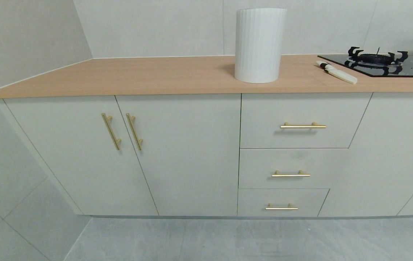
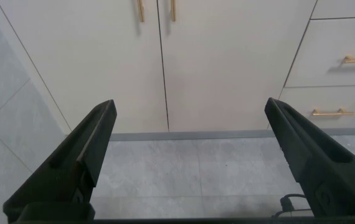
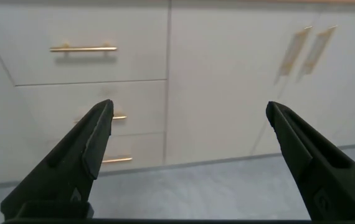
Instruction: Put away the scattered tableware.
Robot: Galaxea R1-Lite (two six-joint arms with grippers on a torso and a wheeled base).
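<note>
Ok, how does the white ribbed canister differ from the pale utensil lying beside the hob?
The canister stands upright; the utensil lies flat. The canister is tall and broad, the utensil slim and low. The canister is plain white with vertical ribs; the utensil is cream with a dark band near one end. Both rest on the wooden countertop, apart from each other.

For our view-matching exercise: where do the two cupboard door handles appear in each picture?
Head view: door handles left of centre, under the worktop.
Left wrist view: door handles cut off at the picture's edge.
Right wrist view: door handles slanted, beside the drawer handles.
Shared landmark: drawer handles.
</note>
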